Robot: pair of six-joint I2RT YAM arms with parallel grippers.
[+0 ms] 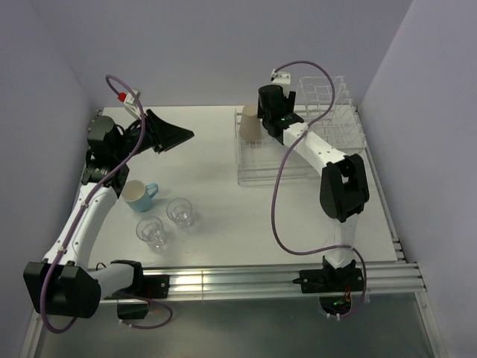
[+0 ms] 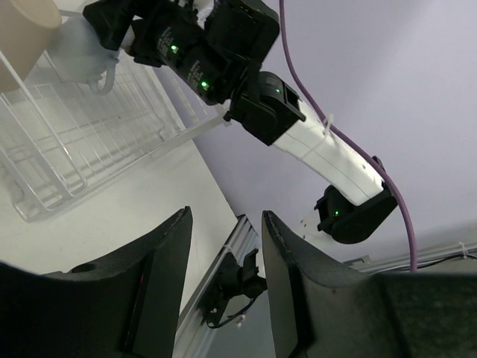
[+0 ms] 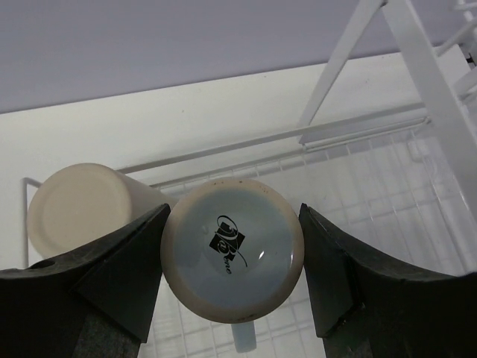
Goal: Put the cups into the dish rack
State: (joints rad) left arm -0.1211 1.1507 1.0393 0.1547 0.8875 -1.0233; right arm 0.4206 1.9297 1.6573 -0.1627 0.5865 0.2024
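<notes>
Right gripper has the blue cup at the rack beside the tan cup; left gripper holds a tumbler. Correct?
No. The left wrist view shows the left gripper open and empty. The right gripper does hold the light blue cup at the dish rack, beside the tan cup.

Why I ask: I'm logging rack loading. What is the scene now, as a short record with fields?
In rack: tan paper cup, upside down, at the end of the dish rack away from the tall dividers
Right tool: shut on small light blue cup, base up, over the rack beside the paper cup
Left tool: open, empty
On table: light blue mug and two clear tumblers, all upright
Not yet in rack: the three on the table; the held cup not yet released
</notes>
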